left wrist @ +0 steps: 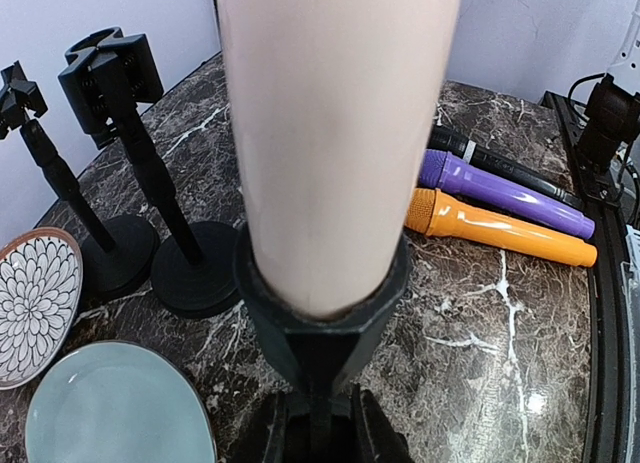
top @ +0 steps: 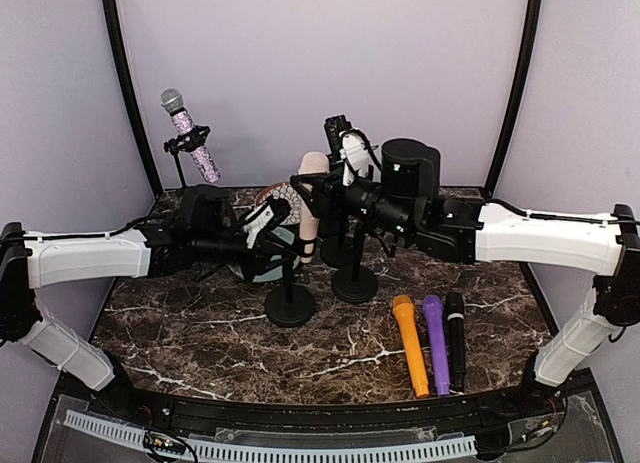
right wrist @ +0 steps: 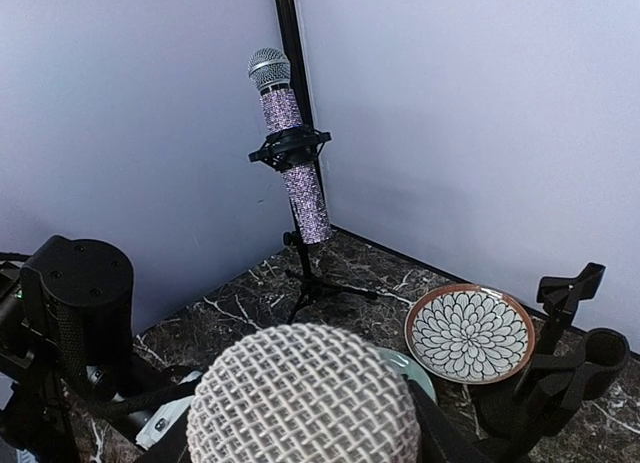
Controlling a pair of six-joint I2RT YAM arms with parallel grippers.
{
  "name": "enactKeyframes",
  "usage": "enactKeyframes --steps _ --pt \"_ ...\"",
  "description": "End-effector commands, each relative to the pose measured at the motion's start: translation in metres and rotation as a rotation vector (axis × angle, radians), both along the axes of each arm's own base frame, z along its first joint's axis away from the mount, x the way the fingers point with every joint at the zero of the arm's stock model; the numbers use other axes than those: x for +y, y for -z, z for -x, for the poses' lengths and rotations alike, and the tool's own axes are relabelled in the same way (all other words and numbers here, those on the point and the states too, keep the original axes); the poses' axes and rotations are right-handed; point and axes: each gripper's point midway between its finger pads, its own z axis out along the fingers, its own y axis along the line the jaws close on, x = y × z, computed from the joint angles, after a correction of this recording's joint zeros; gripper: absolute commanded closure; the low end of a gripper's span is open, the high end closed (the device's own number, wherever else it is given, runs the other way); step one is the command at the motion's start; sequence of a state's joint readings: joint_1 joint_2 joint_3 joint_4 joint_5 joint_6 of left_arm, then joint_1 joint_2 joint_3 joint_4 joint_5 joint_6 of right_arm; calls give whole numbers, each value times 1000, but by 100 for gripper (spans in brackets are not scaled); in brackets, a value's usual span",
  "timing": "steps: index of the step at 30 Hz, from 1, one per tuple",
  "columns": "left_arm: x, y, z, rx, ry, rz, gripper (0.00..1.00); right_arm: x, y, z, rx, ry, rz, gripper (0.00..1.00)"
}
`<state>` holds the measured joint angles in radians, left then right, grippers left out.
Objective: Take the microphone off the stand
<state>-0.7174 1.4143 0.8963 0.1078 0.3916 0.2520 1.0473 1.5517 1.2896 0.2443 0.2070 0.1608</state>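
Item: beige microphone (top: 309, 218), upright in the clip of a black stand (top: 290, 305), centre of table (top: 200, 333).
Left end effector (top: 278, 218): at the stand below the clip; grip cannot be told.
Right end effector (top: 335, 183): at the microphone's mesh head; grip cannot be told.

We see both arms reaching from the lower corners of the top view toward the middle. The left arm (top: 90, 255) bends at its elbow on the left edge. Its white forearm runs almost level to the right and ends in the left gripper (top: 262, 221), just left of centre. In the left wrist view its dark fingers (left wrist: 378, 438) stand close together at the bottom edge. The right arm (top: 545, 238) mirrors this pose from the right edge, but the right gripper (top: 350, 168) sits higher, above centre. Its jaws stand about half open.
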Motion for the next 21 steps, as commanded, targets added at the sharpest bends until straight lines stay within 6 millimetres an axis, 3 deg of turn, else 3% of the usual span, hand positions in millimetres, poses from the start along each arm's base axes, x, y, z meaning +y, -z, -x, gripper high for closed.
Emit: enactKeyframes --steps 1,11,21 --pt "19 58 21 160 5 -164 100 -49 -111 -2 -222 45 -249 100" --pt "18 61 21 164 6 -172 100 -53 -117 11 -267 -101 -262 100" --pt "19 63 20 161 2 -179 100 -57 -125 15 -288 -141 -276 100"
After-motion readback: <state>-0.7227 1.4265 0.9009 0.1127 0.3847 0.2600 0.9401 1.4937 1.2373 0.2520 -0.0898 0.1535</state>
